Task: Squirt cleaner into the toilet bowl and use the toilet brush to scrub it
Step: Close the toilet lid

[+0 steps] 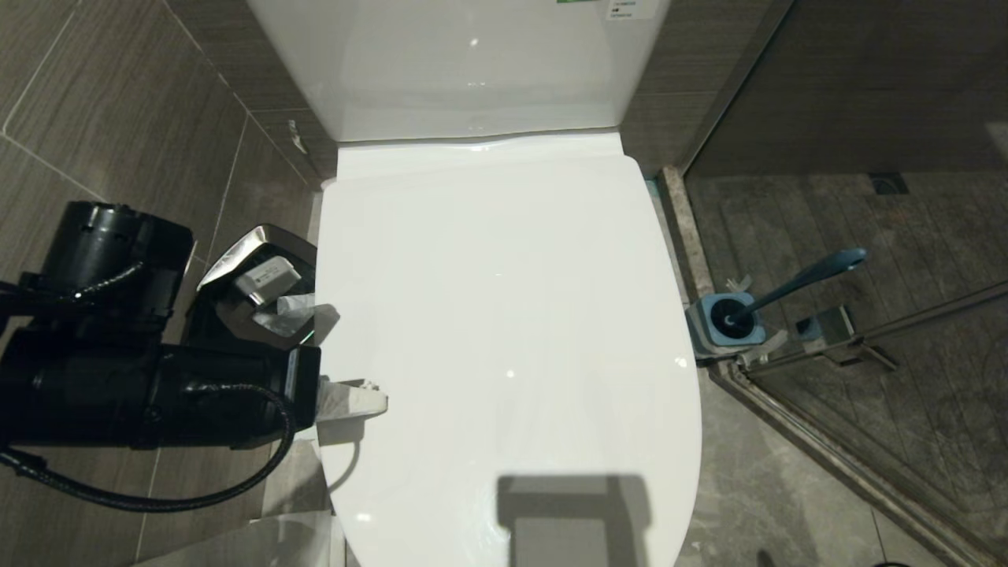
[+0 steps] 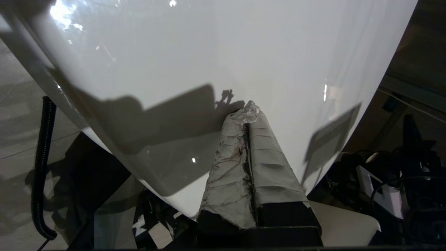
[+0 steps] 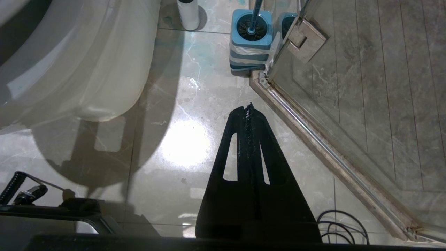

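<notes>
Pressed together with nothing between them, the left gripper's (image 1: 376,391) 2 tape-wrapped fingers (image 1: 350,398) reach over the left edge of the partly raised white lid (image 1: 504,315) of the toilet bowl in the head view; the toilet brush (image 1: 795,285) stands in its light-blue holder (image 1: 728,321) on the floor to the right, well apart. The left wrist view shows the same fingers (image 2: 240,157) touching along their length above the glossy lid (image 2: 209,52). In the right wrist view, the right gripper (image 3: 248,106) hangs over the floor, its 2 black fingers (image 3: 259,146) together and empty, with the brush holder (image 3: 251,36) beyond them beside the toilet bowl (image 3: 87,69).
</notes>
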`<state>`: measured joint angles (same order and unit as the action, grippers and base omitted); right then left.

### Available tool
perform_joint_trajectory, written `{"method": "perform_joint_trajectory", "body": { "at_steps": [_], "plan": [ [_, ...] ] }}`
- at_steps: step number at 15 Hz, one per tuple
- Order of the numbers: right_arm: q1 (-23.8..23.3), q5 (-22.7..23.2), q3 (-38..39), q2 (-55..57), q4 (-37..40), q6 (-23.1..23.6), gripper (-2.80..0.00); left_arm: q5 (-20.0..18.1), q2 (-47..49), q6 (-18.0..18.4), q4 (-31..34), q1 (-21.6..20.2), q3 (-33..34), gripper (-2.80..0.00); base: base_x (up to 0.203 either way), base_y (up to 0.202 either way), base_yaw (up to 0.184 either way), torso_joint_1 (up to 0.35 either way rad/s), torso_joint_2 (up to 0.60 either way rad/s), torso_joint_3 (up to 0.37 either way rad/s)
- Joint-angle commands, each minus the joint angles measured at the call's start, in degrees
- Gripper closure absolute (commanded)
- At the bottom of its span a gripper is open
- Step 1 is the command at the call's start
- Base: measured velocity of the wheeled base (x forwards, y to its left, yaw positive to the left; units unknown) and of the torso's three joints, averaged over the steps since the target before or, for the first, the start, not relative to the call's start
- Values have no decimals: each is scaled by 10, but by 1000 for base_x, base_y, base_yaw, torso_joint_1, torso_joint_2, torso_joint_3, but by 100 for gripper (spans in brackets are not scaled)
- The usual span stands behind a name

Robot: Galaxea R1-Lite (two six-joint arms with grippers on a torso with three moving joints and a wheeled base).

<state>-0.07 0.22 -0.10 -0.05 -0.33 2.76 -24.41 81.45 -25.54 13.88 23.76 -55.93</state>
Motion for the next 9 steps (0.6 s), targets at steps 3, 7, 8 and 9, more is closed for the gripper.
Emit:
{"method": "perform_joint_trajectory", "body": {
  "at_steps": [3,7,8,9],
  "plan": [
    [0,0,0,0,0,1,0,8,44,-1,-50,12,36,0,0,0,0,0,0,0],
    [1,0,0,0,0,1,0,21,60,-2,-71,22,47,0,0,0,0,0,0,0],
    [1,0,0,0,0,1,0,22,63,-2,-78,25,49,0,0,0,0,0,0,0],
    [1,0,0,0,0,1,0,23,64,-2,-81,25,49,0,0,0,0,0,0,0]
  ]
}}
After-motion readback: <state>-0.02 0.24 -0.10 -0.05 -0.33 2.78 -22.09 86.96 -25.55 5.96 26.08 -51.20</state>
